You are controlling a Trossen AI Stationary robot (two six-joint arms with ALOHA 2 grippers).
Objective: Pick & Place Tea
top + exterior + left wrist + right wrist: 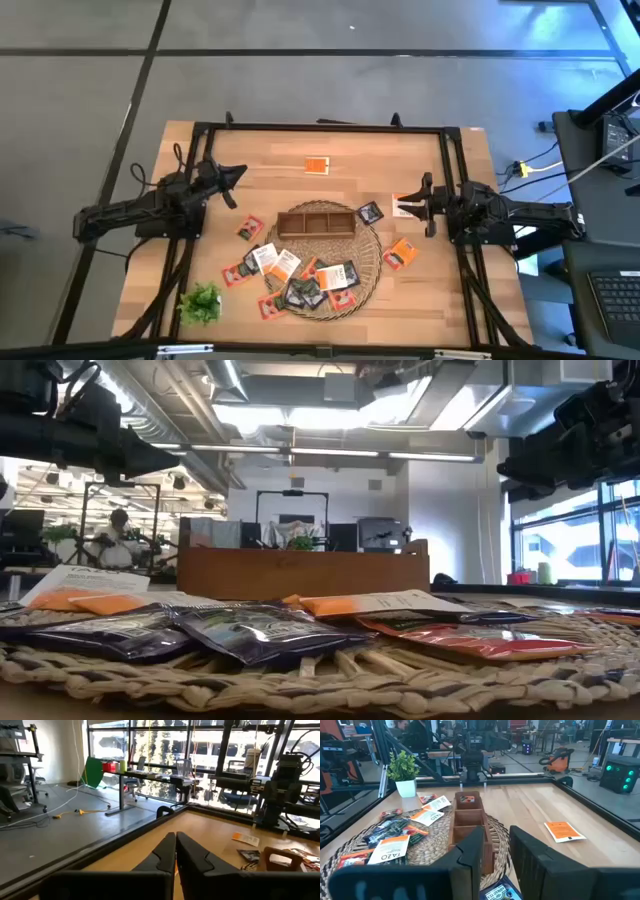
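Note:
Several small square tea sachets (pixel 300 280) lie flat, heaped on the near half of the round wicker mat (pixel 372 270). They show close up in the low view as tea sachets (pixel 250 630). More sachets lie on the bare wood: an orange sachet (pixel 317 165) near the far edge, another orange sachet (pixel 400 254), a dark sachet (pixel 370 212) and a white-and-orange sachet (pixel 404 207). My left gripper (pixel 238 175) (pixel 176 851) hovers shut over the table's left side. My right gripper (pixel 428 205) (pixel 497 855) hovers open on the right, pointing at the tray, near the dark sachet (pixel 500 892).
The brown wooden three-compartment tray (pixel 317 220) (pixel 467 820) sits on the mat's far part, with all its compartments empty. A small green plant (pixel 202 300) stands at the near left corner. A black frame (pixel 320 128) rims the table. Bare wood lies along the far side.

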